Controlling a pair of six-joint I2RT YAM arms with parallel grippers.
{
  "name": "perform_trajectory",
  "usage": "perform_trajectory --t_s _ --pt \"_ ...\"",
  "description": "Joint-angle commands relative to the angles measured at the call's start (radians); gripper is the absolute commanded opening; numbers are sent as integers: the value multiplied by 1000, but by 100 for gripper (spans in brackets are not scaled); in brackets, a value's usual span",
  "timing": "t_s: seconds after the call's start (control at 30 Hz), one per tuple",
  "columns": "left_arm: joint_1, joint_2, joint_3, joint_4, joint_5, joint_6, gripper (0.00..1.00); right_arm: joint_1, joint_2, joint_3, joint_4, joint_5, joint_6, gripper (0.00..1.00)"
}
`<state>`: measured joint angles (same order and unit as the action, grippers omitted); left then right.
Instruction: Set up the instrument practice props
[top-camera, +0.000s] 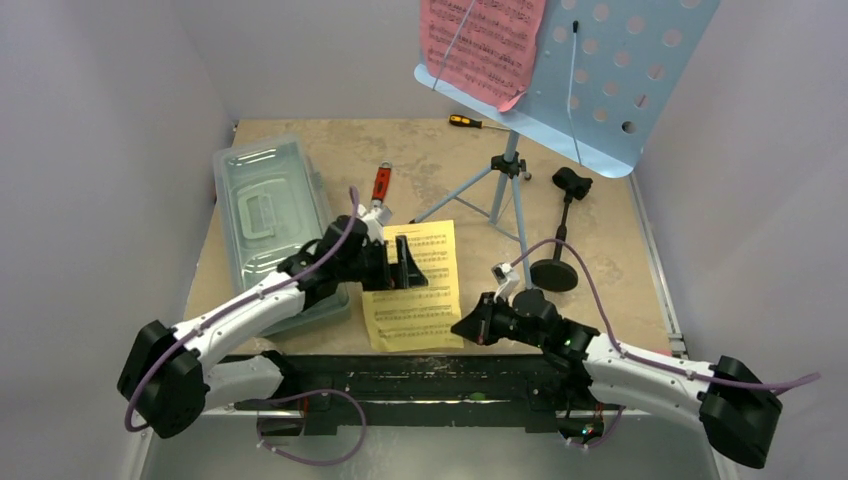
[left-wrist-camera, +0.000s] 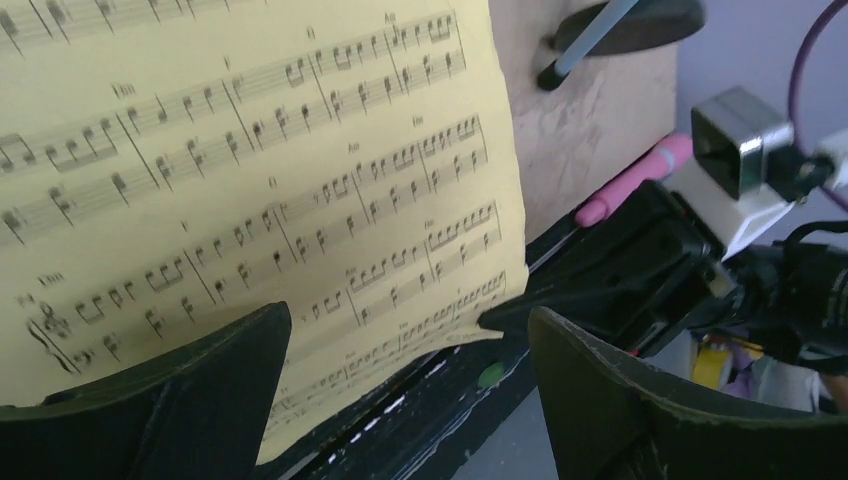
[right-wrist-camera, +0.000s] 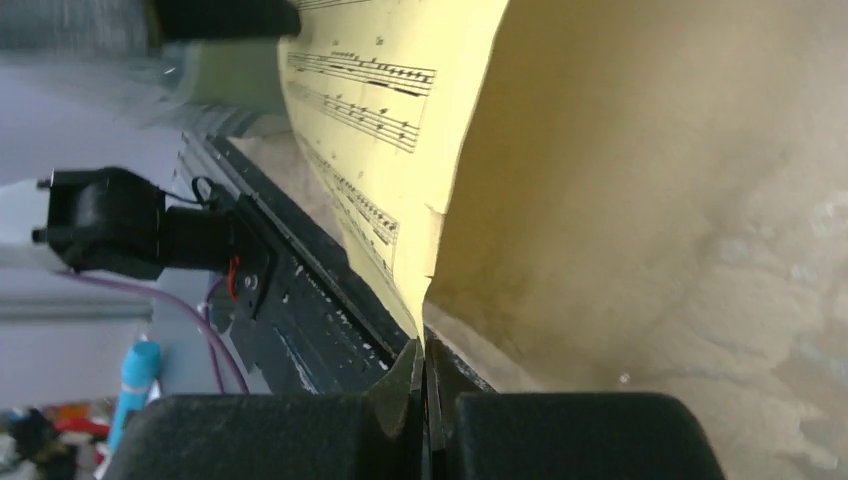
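The light blue music stand (top-camera: 610, 80) rises on its tripod (top-camera: 505, 185) at the back right, with a pink page (top-camera: 480, 45) on its desk. A yellow page (top-camera: 412, 290) lies on the table near the front edge. My left gripper (top-camera: 405, 265) hovers open over it, the fingers (left-wrist-camera: 200, 390) straddling the sheet (left-wrist-camera: 250, 180). My right gripper (top-camera: 465, 328) is shut on the page's near right corner (right-wrist-camera: 405, 200), which is lifted off the table. The black mic stand (top-camera: 553, 272) stands right of the tripod. A pink toy microphone (left-wrist-camera: 635, 180) lies by my right arm.
A clear lidded box (top-camera: 265, 215) sits at the left under my left arm. A red-handled wrench (top-camera: 381, 185) lies behind the left gripper, and a screwdriver (top-camera: 470, 122) lies at the back. The black base rail (top-camera: 400, 375) runs along the near edge.
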<state>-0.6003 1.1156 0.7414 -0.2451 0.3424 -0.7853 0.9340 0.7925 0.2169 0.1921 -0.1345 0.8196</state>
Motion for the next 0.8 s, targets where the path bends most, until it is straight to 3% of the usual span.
perform_trajectory --t_s 0.0,0.2,0.43,0.77 --pt "-138 60 -23 87 -146 -22 89 -22 2 -74 242 82 316 0" --pt "-163 44 -143 211 -204 -126 89 -95 -90 -85 63 128 430 0" --pt "-163 45 -183 169 -314 -258 92 -149 -219 -27 -110 102 438 0" --pt "-161 -6 -259 199 -381 -540 100 -178 -282 -34 -75 36 503 0"
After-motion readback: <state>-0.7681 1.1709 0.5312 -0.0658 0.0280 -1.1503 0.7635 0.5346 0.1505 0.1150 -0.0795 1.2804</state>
